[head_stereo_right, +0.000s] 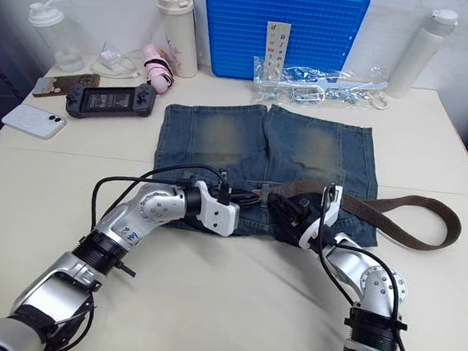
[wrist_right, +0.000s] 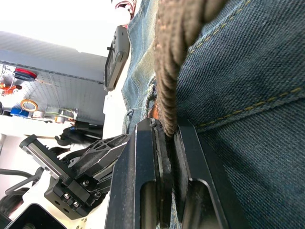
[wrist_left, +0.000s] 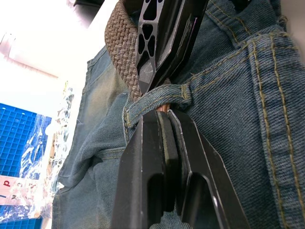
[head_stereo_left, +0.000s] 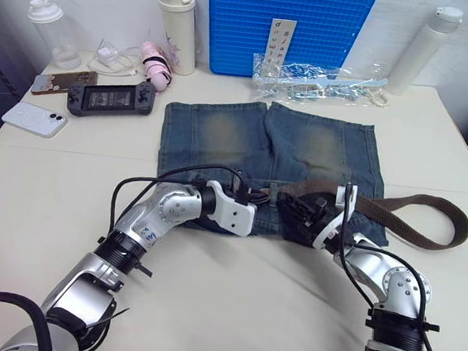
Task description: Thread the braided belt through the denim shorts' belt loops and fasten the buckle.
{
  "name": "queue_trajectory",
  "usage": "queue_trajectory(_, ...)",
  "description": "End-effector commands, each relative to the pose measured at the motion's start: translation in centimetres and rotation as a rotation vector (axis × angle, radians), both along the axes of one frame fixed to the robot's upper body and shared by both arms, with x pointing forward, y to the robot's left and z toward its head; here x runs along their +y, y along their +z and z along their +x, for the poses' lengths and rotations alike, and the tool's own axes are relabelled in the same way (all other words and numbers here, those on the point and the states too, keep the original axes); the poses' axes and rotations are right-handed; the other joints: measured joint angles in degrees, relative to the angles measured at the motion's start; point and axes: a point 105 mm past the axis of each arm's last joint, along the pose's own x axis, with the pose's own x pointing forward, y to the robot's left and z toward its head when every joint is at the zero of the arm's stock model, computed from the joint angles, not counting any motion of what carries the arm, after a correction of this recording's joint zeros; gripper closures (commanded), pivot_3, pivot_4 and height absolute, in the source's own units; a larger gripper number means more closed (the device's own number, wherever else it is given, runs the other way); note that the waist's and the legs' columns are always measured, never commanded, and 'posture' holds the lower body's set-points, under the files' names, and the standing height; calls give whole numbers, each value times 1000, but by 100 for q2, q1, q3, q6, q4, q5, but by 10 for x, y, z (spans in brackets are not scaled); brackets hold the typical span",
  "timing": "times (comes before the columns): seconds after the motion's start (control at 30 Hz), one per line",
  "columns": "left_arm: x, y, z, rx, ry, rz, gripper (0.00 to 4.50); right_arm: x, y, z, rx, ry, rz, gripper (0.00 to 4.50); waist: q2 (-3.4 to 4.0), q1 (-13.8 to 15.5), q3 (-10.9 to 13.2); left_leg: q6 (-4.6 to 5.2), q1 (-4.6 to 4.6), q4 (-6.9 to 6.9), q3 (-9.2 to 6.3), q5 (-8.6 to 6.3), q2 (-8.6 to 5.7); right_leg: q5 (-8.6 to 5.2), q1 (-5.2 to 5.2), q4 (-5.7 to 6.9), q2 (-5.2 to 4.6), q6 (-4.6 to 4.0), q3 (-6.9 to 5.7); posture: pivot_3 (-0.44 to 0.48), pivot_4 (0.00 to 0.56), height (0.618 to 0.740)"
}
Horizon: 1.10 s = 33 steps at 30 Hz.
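Right wrist view: braided belt pinched between right tool fingers.

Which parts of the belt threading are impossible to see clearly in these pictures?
- Silver buckle: not made out; the dark brown braided belt loops off past the shorts' right side.
- Belt tip: at the blue denim loop, hidden between the left gripper fingers.
- Waistband of the faded denim shorts: head views, covered by both grippers, including the right gripper.
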Motion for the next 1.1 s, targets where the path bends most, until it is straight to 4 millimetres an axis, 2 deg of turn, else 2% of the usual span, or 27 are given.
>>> queue_trajectory(0.03,2,24,6,-74,15,-65,4500,-5,4,-9,-16,1,23,3419,1,2,1,0,-1,-1,0,0,0,0,-1,0,0,0,0,0,150,689)
queue_trajectory(0.13,5,26,9,-82,26,-64,4500,-13,14,-18,-71,-5,-7,2014,8,30,5,0,-10,-4,-1,0,-1,0,-8,-2,0,0,-1,0,150,689)
queue_trajectory(0.23,7,30,13,-87,34,-65,4500,-28,20,-32,-177,-18,-206,522,12,75,7,3,-27,-3,0,0,-6,0,-17,-14,-4,0,-3,0,150,689)
queue_trajectory(0.3,8,31,13,-89,35,-65,4500,-29,23,-39,-234,6,-293,522,12,105,7,3,-32,-3,2,1,-7,0,-18,-25,-3,0,-5,0,150,689)
queue_trajectory(0.37,9,32,14,-91,36,-64,4500,-35,22,-42,-304,16,-459,522,16,113,10,3,-33,-3,6,1,-5,0,-18,-27,-2,0,-6,0,150,689)
queue_trajectory(0.47,10,34,14,-97,34,-56,4500,-54,11,-37,-335,-16,-686,1459,15,132,10,5,-33,-2,18,3,-4,0,-19,-33,-3,1,-5,0,150,689)
queue_trajectory(0.53,12,35,14,-101,36,-50,4500,-64,-2,-35,-332,-2,-820,2294,15,142,10,6,-33,-2,21,4,-5,0,-18,-34,-4,1,-4,0,150,689)
queue_trajectory(0.57,13,36,14,-103,38,-47,4500,-69,-10,-33,-318,-1,-871,2885,14,144,10,6,-34,-1,21,4,-6,0,-18,-35,-5,1,-4,0,150,689)
queue_trajectory(0.67,22,38,15,-107,56,-26,4500,-84,-38,-32,-228,1,-987,4246,14,128,11,6,-33,-1,21,5,-5,0,-17,-35,-4,1,-7,0,150,689)
queue_trajectory(0.7,28,38,16,-105,67,-15,4500,-88,-45,-31,-202,2,-1018,4384,14,123,10,6,-32,-1,22,5,-5,0,-16,-35,-4,1,-6,0,150,689)
queue_trajectory(0.8,48,39,20,-98,126,21,4500,-94,-55,-31,-165,4,-1046,4384,-4,131,5,4,-11,-1,22,6,-2,0,6,-37,-3,1,-7,0,150,689)
queue_trajectory(1.1,125,33,12,21,249,67,4500,-110,-57,-28,-149,7,-1073,4384,-34,142,-14,-3,15,0,15,2,0,0,29,-43,-4,1,-1,0,150,689)
